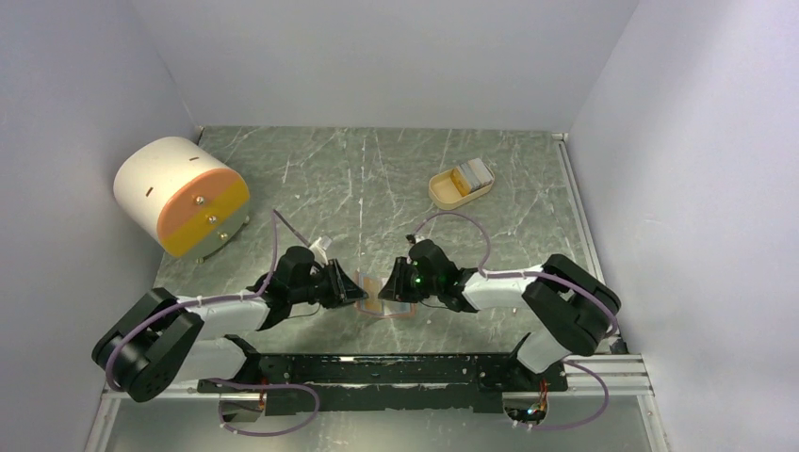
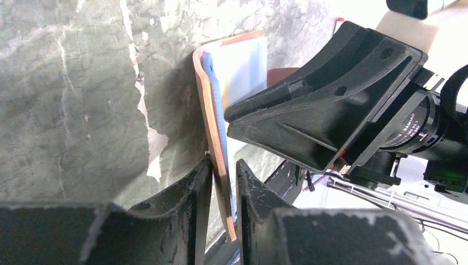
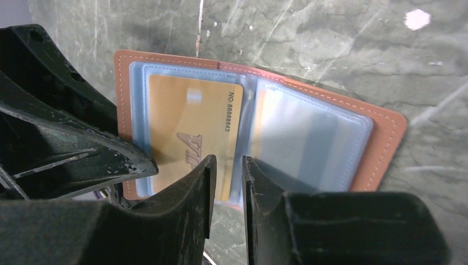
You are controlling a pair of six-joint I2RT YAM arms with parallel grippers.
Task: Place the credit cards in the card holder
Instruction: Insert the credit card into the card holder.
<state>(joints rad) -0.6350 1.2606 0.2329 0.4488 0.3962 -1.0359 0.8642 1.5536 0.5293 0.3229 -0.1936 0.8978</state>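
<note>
Though scuffed, marbled tabletop (image 1: 377,179) between pale walls (image 1: 377,56).

One overhead, two close wrist views

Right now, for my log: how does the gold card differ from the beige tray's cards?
The gold card is sleeved in the open card holder; the tray cards sit loose in the beige tray. The gold card is near front; the tray cards back right. All thin rectangles.

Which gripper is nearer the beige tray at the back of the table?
Right. The right gripper sits nearer and to the left of the tray, at the card holder; the left gripper is farther left, across the card holder.
</note>
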